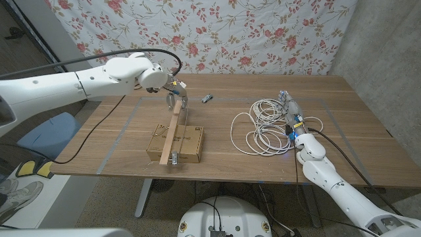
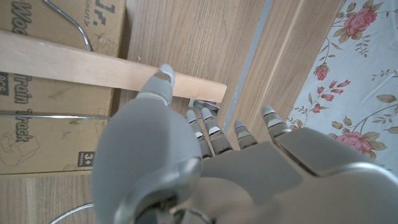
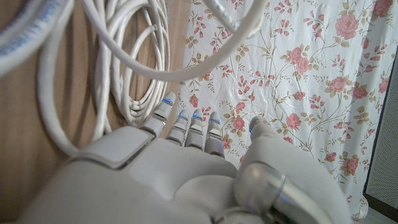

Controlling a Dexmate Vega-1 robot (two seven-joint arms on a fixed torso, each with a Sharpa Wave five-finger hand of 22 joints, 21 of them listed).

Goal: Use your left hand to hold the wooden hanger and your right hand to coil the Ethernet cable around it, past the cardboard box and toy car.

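Right hand open, fingertips among looped white Ethernet cable; left hand open at light wooden hanger end.

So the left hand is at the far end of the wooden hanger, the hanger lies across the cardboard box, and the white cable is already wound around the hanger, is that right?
Not quite. The cable is not wound around the hanger; in the head view it lies in a loose pile on the table beside the right hand. The rest holds: the left hand is at the hanger's far end, and the hanger lies across the cardboard box.

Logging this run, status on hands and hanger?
Left hand holds wooden hanger end, hanger across cardboard box. Right hand open beside Ethernet cable. No wraps yet.
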